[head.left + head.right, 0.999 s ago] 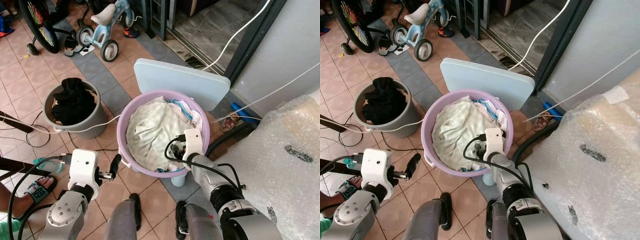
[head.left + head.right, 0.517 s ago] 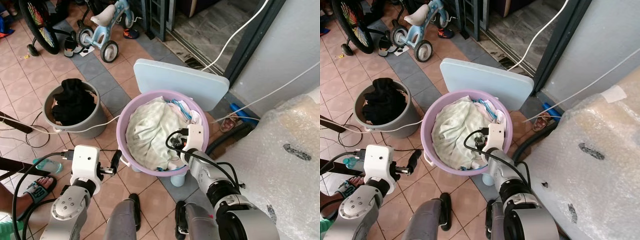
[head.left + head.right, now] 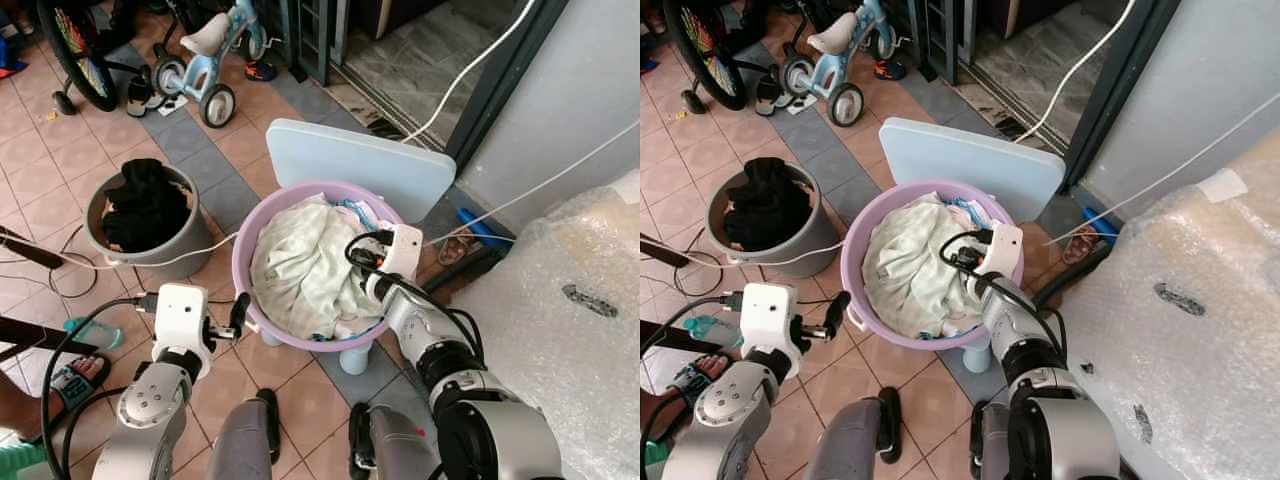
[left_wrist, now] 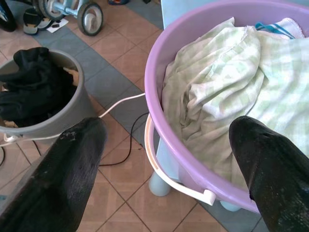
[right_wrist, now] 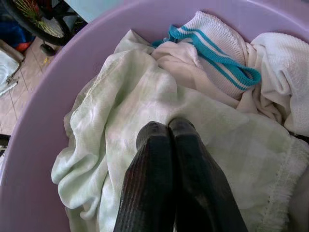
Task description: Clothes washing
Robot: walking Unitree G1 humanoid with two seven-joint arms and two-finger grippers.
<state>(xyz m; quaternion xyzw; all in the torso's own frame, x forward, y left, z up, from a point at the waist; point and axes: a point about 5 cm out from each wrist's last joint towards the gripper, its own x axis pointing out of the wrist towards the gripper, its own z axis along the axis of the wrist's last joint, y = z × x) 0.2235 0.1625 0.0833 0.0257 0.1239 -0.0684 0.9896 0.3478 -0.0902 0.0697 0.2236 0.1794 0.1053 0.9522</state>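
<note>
— Status of right gripper [image 5: 169,133]?
— Fingers pressed together, tips over the pale green cloth [image 5: 159,140] in the purple tub [image 3: 245,250], I confirm.
— Left gripper [image 4: 169,159]?
— I see it spread wide, beside the tub's rim, near the grey bucket [image 3: 190,240].

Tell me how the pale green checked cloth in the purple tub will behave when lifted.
The checked cloth lies crumpled in folds, so it is likely floppy and will drape. It fills most of the purple tub, so it may trail and drag neighbouring laundry.
</note>
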